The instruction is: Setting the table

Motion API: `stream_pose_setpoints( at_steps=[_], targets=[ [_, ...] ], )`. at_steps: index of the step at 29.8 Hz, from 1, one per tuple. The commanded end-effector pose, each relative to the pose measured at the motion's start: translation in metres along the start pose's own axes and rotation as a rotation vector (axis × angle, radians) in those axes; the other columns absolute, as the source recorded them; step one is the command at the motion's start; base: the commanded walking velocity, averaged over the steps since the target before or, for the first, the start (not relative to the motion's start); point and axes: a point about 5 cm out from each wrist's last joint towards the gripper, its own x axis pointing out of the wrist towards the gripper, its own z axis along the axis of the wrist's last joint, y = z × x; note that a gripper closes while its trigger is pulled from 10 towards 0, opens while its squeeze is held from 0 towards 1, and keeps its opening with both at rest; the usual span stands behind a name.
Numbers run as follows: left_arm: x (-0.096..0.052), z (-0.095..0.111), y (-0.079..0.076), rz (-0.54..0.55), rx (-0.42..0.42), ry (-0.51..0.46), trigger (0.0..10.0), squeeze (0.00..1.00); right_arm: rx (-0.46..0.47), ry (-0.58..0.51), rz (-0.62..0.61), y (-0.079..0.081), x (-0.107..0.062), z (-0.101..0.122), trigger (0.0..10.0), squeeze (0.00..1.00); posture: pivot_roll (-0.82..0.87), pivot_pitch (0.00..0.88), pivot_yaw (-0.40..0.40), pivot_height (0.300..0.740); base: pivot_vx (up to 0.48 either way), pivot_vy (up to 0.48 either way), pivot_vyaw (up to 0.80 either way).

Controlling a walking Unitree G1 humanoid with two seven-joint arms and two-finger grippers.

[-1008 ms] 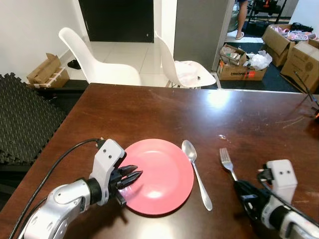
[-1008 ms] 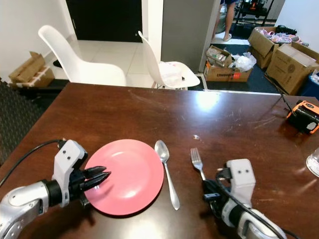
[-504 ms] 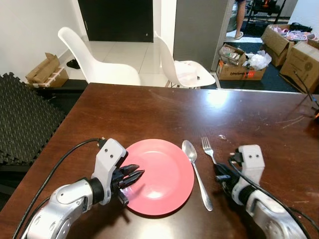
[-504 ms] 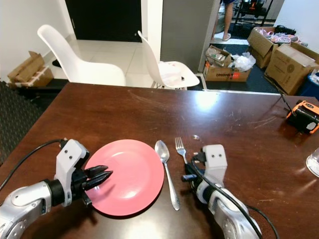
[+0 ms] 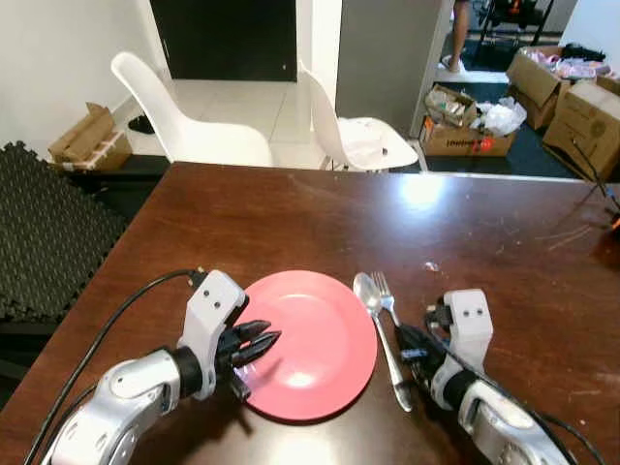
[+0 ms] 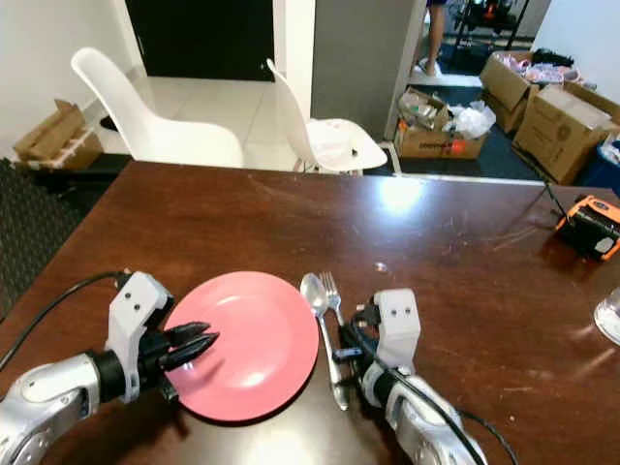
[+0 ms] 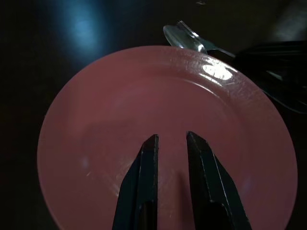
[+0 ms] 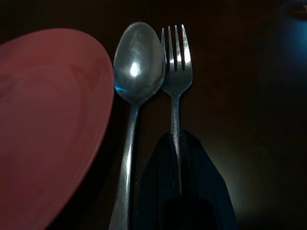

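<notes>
R gripper [image 8: 178,143] clamped on fork [image 8: 176,72] handle, fork lying on table [image 5: 291,213] just beside spoon [image 8: 132,81], right of pink plate [image 5: 308,341]. L gripper [image 7: 171,143] over plate's near-left edge, fingers slightly apart, holding nothing. Best: keep fork parallel w/ spoon, not overlapping, let go gently, lift straight off.
</notes>
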Motion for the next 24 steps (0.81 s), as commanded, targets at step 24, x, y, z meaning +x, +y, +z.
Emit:
stream_pose_setpoints(
  at_steps=[24],
  targets=[
    [0.001,-0.008,-0.004,-0.018,-0.007,0.022,10.0,0.00,-0.064,0.107,-0.110,-0.015,-0.021,-0.017,10.0,0.00,-0.02,0.245,0.121,0.740,0.000,0.000,0.00]
  ],
)
